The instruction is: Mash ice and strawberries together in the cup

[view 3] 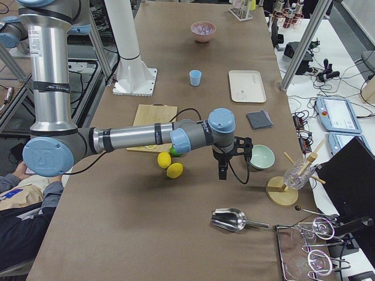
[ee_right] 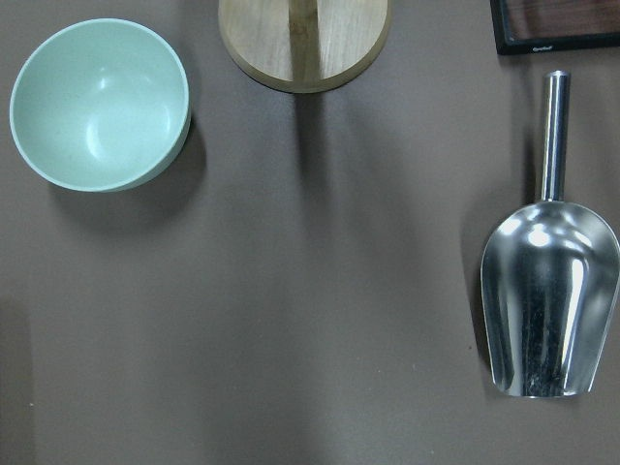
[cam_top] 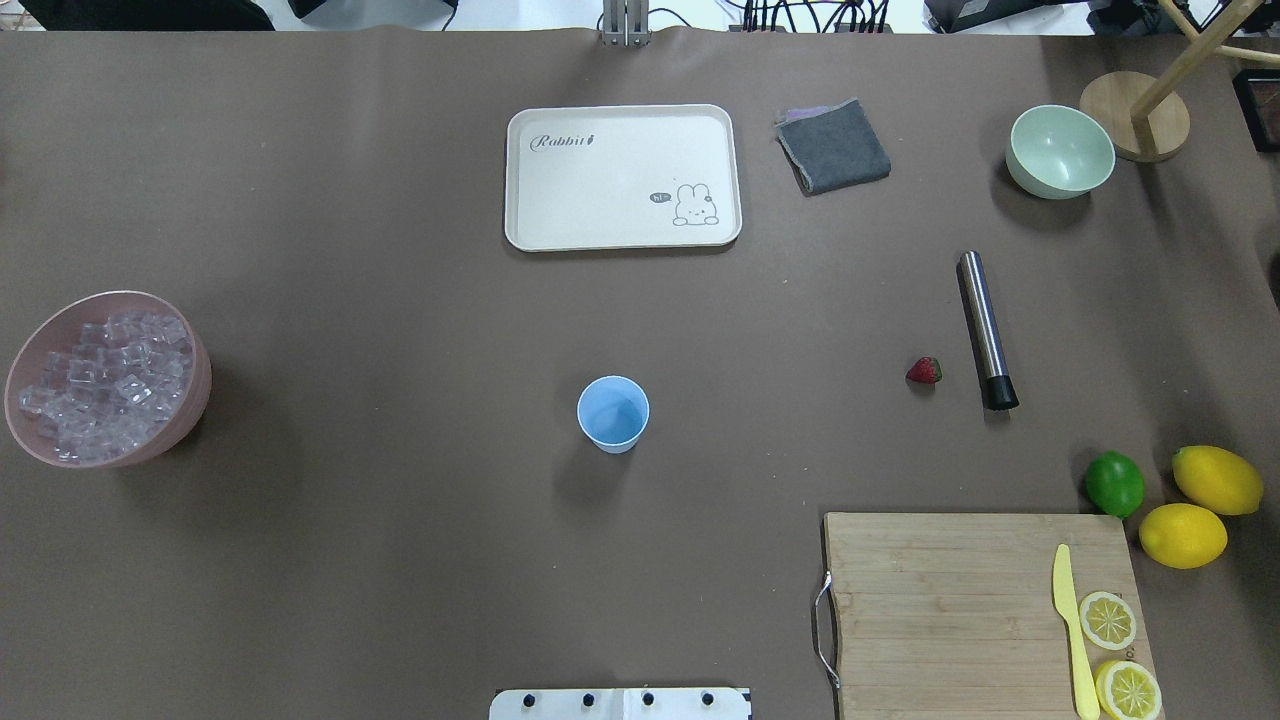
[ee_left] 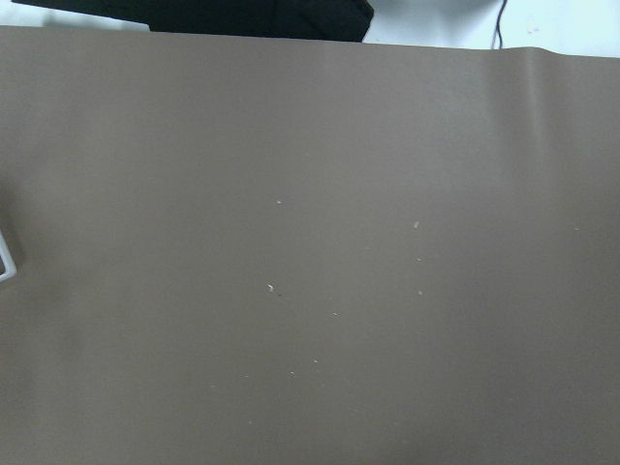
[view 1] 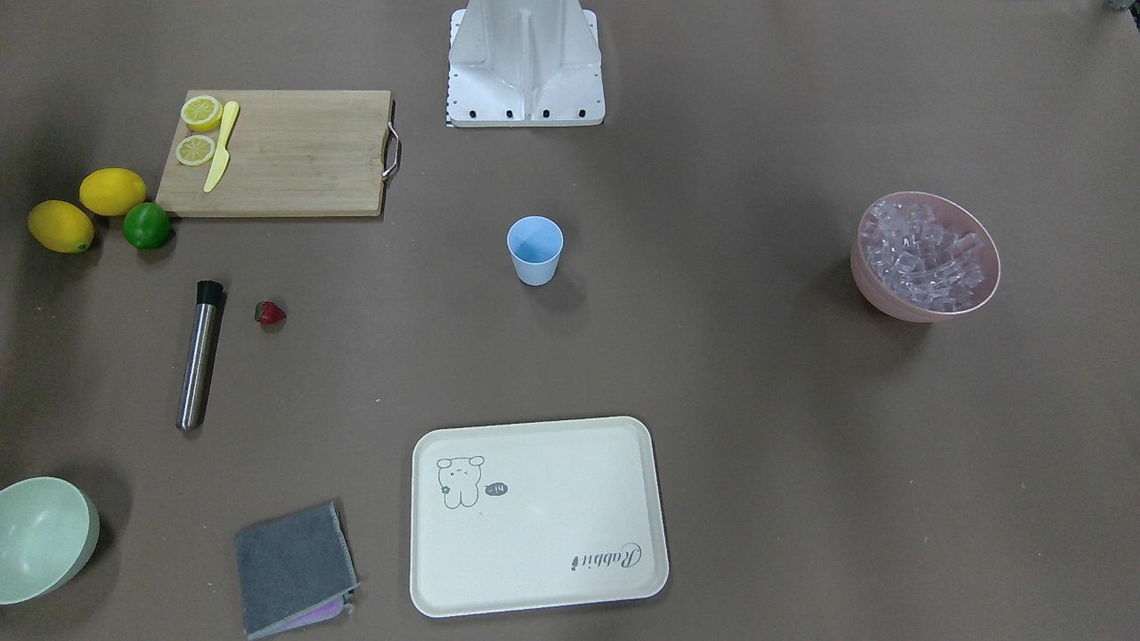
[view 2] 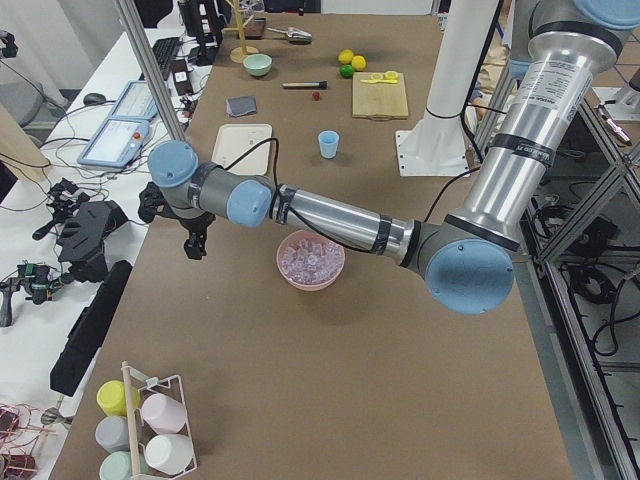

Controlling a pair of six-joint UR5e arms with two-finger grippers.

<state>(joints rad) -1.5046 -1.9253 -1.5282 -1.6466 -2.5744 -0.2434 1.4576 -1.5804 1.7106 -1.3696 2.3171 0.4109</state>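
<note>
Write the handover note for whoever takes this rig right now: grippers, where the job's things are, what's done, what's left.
Grippers: the left gripper hangs over bare table near the pink bowl. The right gripper hangs near the pale green bowl and the steel scoop. Open or shut cannot be told for either.
Things: the cup stands upright mid-table and looks empty. The ice fills the pink bowl. The strawberry lies on the table beside the steel rod, not touching it.
Done: nothing yet.
Left: ice and strawberry into the cup, then mash.
</note>
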